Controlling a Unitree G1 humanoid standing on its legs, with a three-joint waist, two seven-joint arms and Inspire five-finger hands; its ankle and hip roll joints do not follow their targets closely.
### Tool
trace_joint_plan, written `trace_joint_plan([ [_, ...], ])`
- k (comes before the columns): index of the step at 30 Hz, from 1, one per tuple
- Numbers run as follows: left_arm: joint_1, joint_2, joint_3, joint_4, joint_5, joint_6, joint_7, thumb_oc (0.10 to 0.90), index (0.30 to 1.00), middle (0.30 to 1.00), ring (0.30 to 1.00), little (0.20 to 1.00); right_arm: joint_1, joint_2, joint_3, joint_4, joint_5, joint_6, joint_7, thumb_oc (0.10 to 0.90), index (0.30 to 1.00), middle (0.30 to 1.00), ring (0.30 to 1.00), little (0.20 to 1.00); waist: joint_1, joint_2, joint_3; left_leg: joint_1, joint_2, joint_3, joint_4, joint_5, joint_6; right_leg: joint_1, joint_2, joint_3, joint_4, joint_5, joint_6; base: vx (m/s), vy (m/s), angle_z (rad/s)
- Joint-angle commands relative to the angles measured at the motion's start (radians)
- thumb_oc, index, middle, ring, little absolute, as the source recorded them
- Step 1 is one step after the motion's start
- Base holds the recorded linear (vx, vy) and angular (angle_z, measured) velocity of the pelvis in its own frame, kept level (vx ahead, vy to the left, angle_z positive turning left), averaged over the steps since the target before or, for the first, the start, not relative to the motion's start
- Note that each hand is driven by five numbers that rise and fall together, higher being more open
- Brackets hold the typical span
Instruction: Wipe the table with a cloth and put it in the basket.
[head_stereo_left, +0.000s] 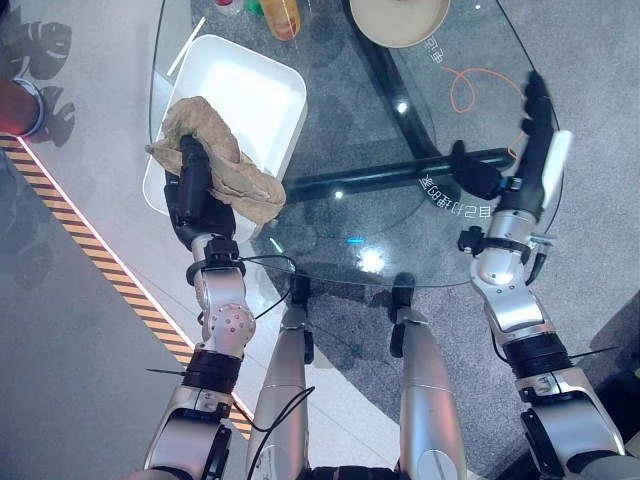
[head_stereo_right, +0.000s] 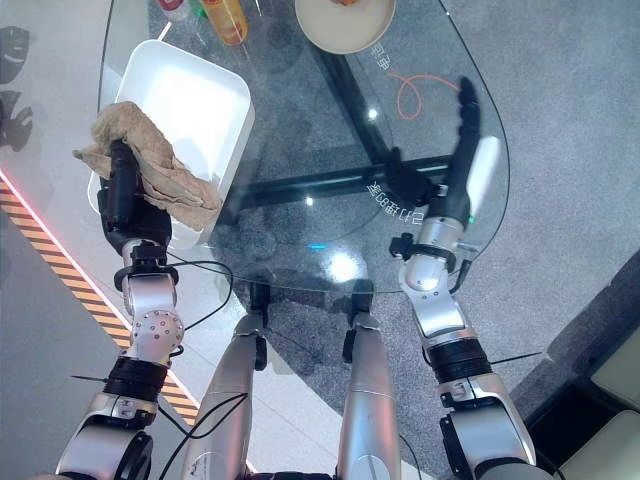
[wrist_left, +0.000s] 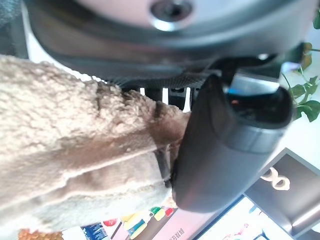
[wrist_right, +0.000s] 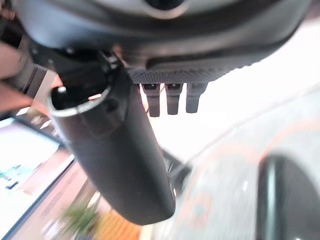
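A beige fleecy cloth (head_stereo_left: 228, 168) hangs bunched above the near rim of the white basket (head_stereo_left: 258, 88), which stands on the left part of the round glass table (head_stereo_left: 400, 205). My left hand (head_stereo_left: 190, 198) is shut on the cloth; in the left wrist view the thumb (wrist_left: 225, 150) presses the cloth (wrist_left: 75, 150) against the fingers. The cloth is held in the air above the basket. My right hand (head_stereo_left: 530, 150) hovers over the table's right side, fingers straight and open, holding nothing.
A tan bowl (head_stereo_left: 400, 18) and an orange-yellow bottle (head_stereo_left: 282, 15) stand at the table's far edge. A black frame shows through the glass, and an orange line is printed on the glass. Striped floor tape (head_stereo_left: 120, 285) runs along the left.
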Motion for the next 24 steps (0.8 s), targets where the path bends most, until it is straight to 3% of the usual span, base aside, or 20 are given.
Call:
trace_joint_plan([
  [1, -0.087, 0.088, 0.081, -0.105, 0.076, -0.123, -0.081, 0.1, 0.3, 0.3, 0.3, 0.2, -0.052, -0.078, -0.043, -0.082, 0.02, -0.082, -0.11, 0.8, 0.9, 0.9, 0.9, 0.9, -0.006, -0.013, -0.027, 0.018, -0.051, 0.055, 0.047, -0.071, 0.076, 0.068, 0.04, -0.042, -0.077, 0.028, -0.031, 0.0, 0.0, 0.0],
  [11, -0.147, 0.132, 0.082, -0.015, 0.085, -0.145, -0.065, 0.1, 0.3, 0.3, 0.3, 0.2, -0.072, -0.104, -0.071, 0.229, 0.177, -0.073, -0.232, 0.8, 0.9, 0.9, 0.9, 0.9, 0.0, -0.007, -0.027, 0.018, -0.047, 0.057, 0.046, -0.074, 0.071, 0.076, 0.029, -0.049, -0.094, 0.033, -0.032, 0.0, 0.001, -0.01],
  [16, -0.169, 0.149, 0.08, 0.017, 0.123, -0.156, -0.031, 0.1, 0.3, 0.3, 0.3, 0.2, -0.074, -0.108, -0.079, 0.361, 0.28, -0.096, -0.228, 0.8, 0.9, 0.9, 0.9, 0.9, 0.002, -0.005, -0.027, 0.011, -0.045, 0.059, 0.052, -0.076, 0.069, 0.073, 0.027, -0.051, -0.094, 0.032, -0.035, 0.0, 0.001, -0.01],
  [24, -0.238, 0.212, 0.061, 0.106, 0.3, -0.157, 0.124, 0.1, 0.3, 0.3, 0.3, 0.2, -0.065, -0.117, -0.073, 0.583, 0.349, -0.064, -0.174, 0.8, 0.9, 0.9, 0.9, 0.9, 0.001, -0.001, -0.027, 0.003, -0.038, 0.063, 0.062, -0.086, 0.069, 0.069, 0.029, -0.051, -0.087, 0.022, -0.038, 0.0, 0.0, 0.0],
])
